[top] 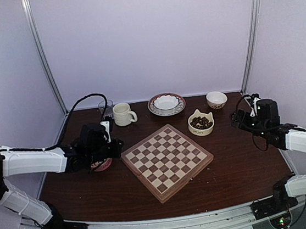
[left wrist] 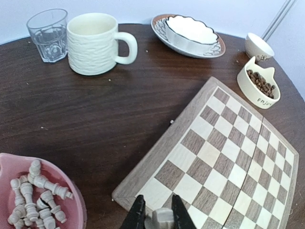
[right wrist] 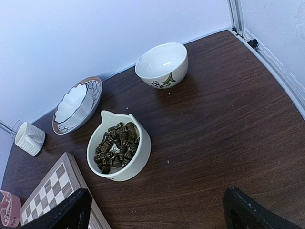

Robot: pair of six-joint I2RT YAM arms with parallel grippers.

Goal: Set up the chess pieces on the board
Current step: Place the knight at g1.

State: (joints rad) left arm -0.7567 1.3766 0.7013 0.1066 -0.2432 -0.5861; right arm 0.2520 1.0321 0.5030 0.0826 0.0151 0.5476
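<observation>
The board (top: 166, 160) lies turned like a diamond at the middle of the dark table (top: 96, 201). At its 9 o'clock corner the left gripper (left wrist: 158, 215) has its fingers drawn narrow around one pale piece (left wrist: 164, 219), held over the corner squares. Whether the piece touches the wood cannot be told. Just beside that gripper, also at 9 o'clock of the board, a pink bowl (left wrist: 72, 208) holds a heap of pale chess pieces (left wrist: 35, 195) lying on their sides.

At 2 o'clock, well apart from the board, the right gripper (right wrist: 159, 214) hangs over bare table with its fingers spread wide, holding nothing. Between it and the board, at 1 o'clock, a cream eared bowl (right wrist: 138, 162) is filled with dark pieces (right wrist: 114, 148).

Along the far edge stand a glass (left wrist: 46, 33) and a ribbed mug (left wrist: 93, 45) at 11 o'clock, a patterned dish (left wrist: 190, 34) at 12, and a small white bowl (right wrist: 162, 64) at 1.
</observation>
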